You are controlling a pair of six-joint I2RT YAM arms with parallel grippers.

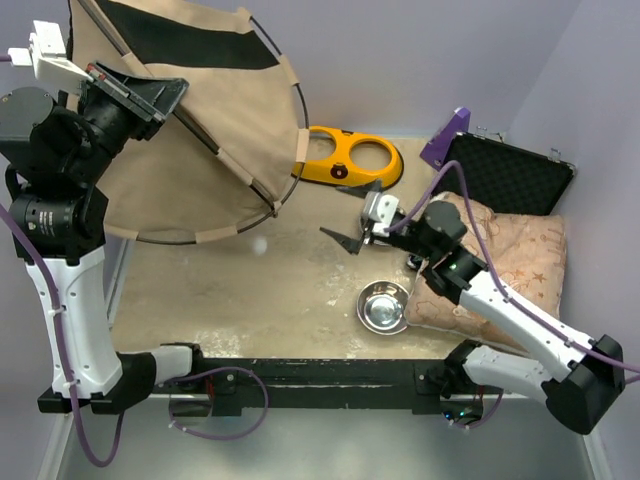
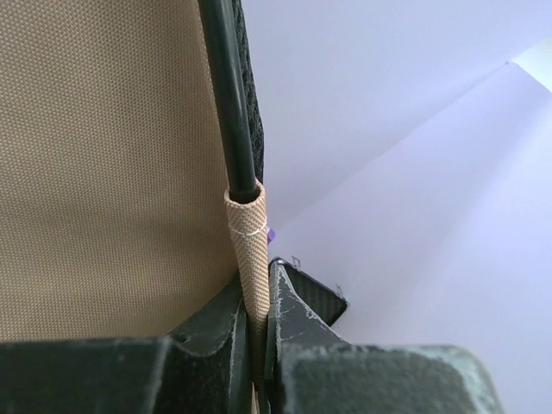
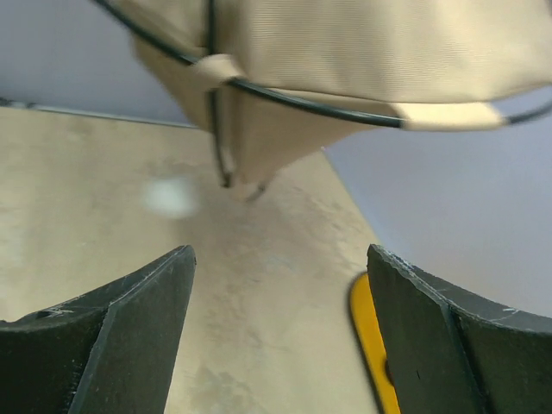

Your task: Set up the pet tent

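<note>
Left gripper (image 2: pixel 259 297): my fingers are pinched tight on the tan sleeve (image 2: pixel 247 246) of the pet tent (image 1: pixel 205 140), raised over the far-left corner of the table (image 1: pixel 250 295).
Pole (image 2: pixel 226 95): thin and black, running out of the top of that sleeve, with tan fabric on one side.
Pet tent: it hangs from my left grip, black lining showing at the top and hoop edge curving toward the middle of the far edge (I cannot tell whether its lowest corner touches the table).
Right gripper (image 1: pixel 352 218): spread wide and holding nothing, over the table's middle, facing the tent's lower rim but apart from it.
Yellow feeder (image 1: pixel 352 158): at the far edge, just beyond my right gripper.
Steel bowl (image 1: pixel 383 307): toward the near edge, just beside the cushion (image 1: pixel 525 255).
Cushion: along the right edge, under my right arm.
Black case (image 1: pixel 505 180): far-right corner, lid open.
</note>
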